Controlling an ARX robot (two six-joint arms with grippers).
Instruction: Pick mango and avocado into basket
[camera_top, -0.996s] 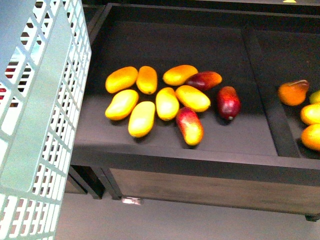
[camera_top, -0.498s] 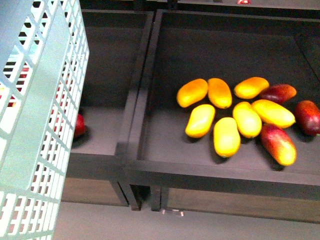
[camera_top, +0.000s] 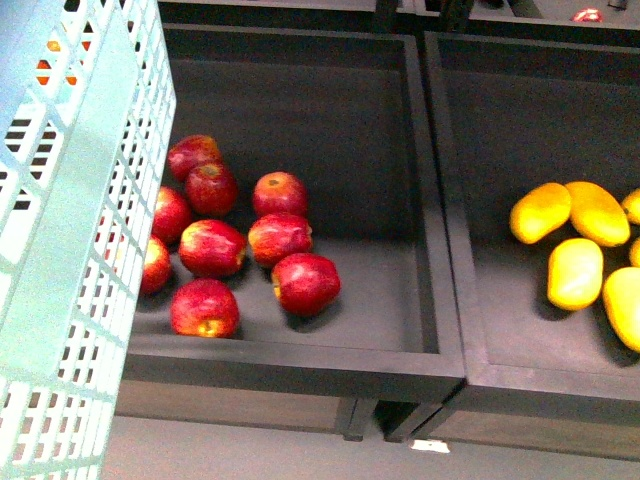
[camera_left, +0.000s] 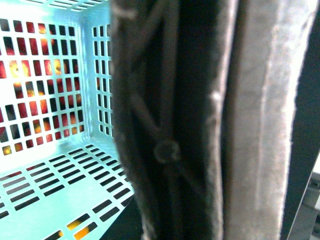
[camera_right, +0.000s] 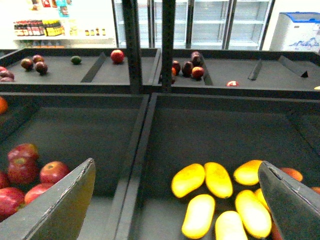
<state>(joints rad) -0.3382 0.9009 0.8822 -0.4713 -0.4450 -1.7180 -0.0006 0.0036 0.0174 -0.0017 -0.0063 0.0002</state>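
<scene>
The light teal basket fills the left of the front view, held up off the ground. Its slotted inside shows empty in the left wrist view, where my left gripper is shut on the basket, close and blurred. Several yellow mangoes lie in the right bin. My right gripper is open and empty, held back from the same mangoes. A small dark green fruit lies on the far shelf; I cannot tell whether it is the avocado. Neither arm shows in the front view.
Several red apples lie in the dark bin left of the mangoes, also in the right wrist view. A raised divider wall separates the two bins. Far shelves hold dark fruits; glass-door fridges stand behind.
The front view has swung to the left: the mangoes slid to the right edge and the apple bin came into view. The basket stays at the left of the view.
</scene>
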